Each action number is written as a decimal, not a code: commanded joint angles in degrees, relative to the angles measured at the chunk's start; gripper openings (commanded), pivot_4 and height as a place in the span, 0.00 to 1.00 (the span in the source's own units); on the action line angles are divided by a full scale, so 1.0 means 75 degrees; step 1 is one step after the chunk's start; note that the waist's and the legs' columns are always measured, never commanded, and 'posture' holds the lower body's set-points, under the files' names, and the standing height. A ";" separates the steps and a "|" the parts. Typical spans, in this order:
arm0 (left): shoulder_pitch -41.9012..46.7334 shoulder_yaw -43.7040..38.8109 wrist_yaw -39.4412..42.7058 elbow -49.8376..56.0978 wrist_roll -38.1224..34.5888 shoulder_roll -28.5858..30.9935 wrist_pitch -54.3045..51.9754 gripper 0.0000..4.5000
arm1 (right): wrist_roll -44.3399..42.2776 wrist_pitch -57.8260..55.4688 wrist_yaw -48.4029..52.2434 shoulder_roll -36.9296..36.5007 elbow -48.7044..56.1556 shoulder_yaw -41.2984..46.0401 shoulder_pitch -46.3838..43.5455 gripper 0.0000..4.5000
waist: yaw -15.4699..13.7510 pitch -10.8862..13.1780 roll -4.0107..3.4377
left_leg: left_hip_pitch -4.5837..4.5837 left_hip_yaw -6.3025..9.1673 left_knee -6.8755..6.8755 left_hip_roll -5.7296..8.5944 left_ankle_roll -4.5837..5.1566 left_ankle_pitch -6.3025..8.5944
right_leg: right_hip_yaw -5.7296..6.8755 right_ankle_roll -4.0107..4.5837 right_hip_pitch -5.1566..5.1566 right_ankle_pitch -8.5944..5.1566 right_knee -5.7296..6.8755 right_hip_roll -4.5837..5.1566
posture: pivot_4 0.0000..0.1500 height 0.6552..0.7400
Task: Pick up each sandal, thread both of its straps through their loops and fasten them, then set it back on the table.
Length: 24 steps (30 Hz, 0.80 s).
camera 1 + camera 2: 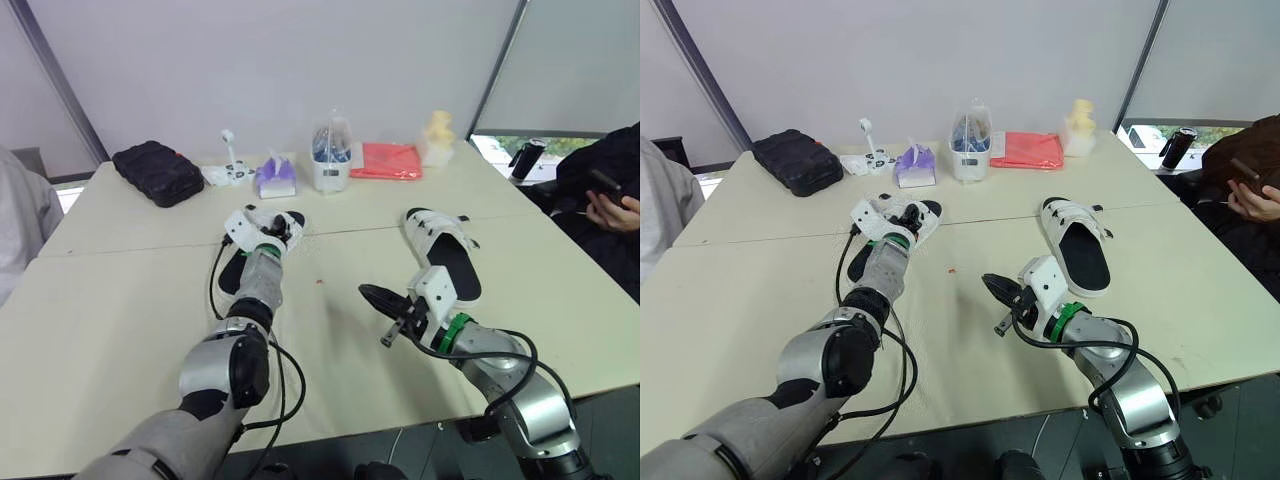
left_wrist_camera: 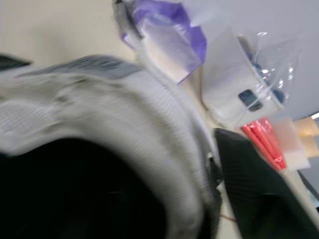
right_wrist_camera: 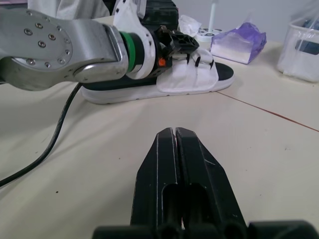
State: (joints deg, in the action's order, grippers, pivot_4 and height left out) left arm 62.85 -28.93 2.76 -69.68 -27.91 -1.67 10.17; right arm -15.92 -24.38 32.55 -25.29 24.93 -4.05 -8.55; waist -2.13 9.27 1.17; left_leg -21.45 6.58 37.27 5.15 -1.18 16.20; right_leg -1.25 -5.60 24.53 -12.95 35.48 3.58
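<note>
Two white strapped sandals with black footbeds lie flat on the cream table (image 1: 120, 330), their long axes running away from the robot and their toes toward the far edge. The left sandal (image 3: 192, 79) leans rightward, the right sandal (image 1: 447, 255) leftward. The left gripper (image 1: 275, 232) sits at the left sandal's straps; its jaws are partly open, but its grip cannot be told. The right gripper (image 3: 174, 133) hovers over the bare stretch between them, jaws pressed together. Far back, a white tub (image 1: 330, 172) holds a clear bag of blue items.
</note>
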 commanded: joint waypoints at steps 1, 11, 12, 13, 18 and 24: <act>0.0038 -0.0017 -0.0060 0.0143 0.0075 0.0099 0.0192 0.98 | 0.0007 0.0219 -0.0031 0.0062 0.0107 0.0046 -0.0046 0.00 | 0.0008 0.0000 -0.0001 | 0.0001 0.0000 0.0000 0.0000 0.0000 0.0000 | 0.0000 0.0000 0.0000 0.0000 0.0001 0.0000 | 1.00 1.00; -0.3600 0.1766 -0.0654 0.7269 -0.0085 0.0150 -0.4366 0.99 | -0.0046 0.0377 0.0015 0.0038 -0.0004 0.0124 0.0047 0.00 | 0.0296 -0.0011 -0.0018 | 0.0011 -0.0013 -0.0012 -0.0011 0.0001 0.0001 | -0.0036 0.0001 0.0004 0.0000 0.0003 0.0007 | 1.00 1.00; -0.4363 0.2023 -0.0575 0.8611 -0.0435 0.0487 -0.5337 0.99 | -0.0147 0.0337 0.0023 0.0059 -0.0016 0.0206 0.0080 0.00 | 0.0351 -0.0011 -0.0017 | 0.0010 -0.0011 -0.0016 -0.0011 0.0001 0.0002 | -0.0044 0.0001 0.0010 0.0000 0.0004 0.0004 | 1.00 1.00; -0.4942 0.2206 -0.0372 0.9627 -0.0695 0.0823 -0.5947 0.99 | -0.0241 0.0292 0.0027 0.0085 -0.0039 0.0275 0.0088 0.00 | 0.0397 -0.0015 -0.0025 | 0.0009 -0.0010 -0.0017 -0.0015 0.0001 0.0001 | -0.0044 0.0002 0.0014 0.0000 0.0004 0.0000 | 1.00 1.00; -0.6654 0.2893 0.0883 1.2601 -0.1329 0.2357 -0.7137 0.99 | -0.0752 0.0076 0.0034 0.0215 -0.0166 0.0654 0.0085 0.00 | 0.0329 -0.0014 -0.0030 | 0.0012 -0.0009 -0.0010 -0.0014 0.0038 0.0024 | -0.0050 0.0009 0.0020 -0.0001 0.0042 0.0002 | 1.00 1.00; -0.7186 0.3226 0.1077 1.3001 -0.0387 0.2613 -0.6132 0.99 | -0.1100 0.0067 -0.0605 0.0720 -0.1071 0.1368 -0.0631 0.00 | 0.0175 -0.0020 -0.0054 | 0.0035 -0.0004 0.0014 -0.0009 0.0039 0.0022 | -0.0029 0.0022 -0.0027 0.0006 0.0015 0.0003 | 1.00 1.00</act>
State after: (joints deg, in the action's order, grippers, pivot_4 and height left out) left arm 8.96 -5.40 10.36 27.08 -33.41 18.02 -39.13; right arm -22.90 -24.52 29.33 -20.46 17.19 3.81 -12.04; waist -0.82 9.12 0.76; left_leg -21.19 6.55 37.37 5.09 -0.89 16.36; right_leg -1.47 -5.44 24.33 -12.91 35.58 3.60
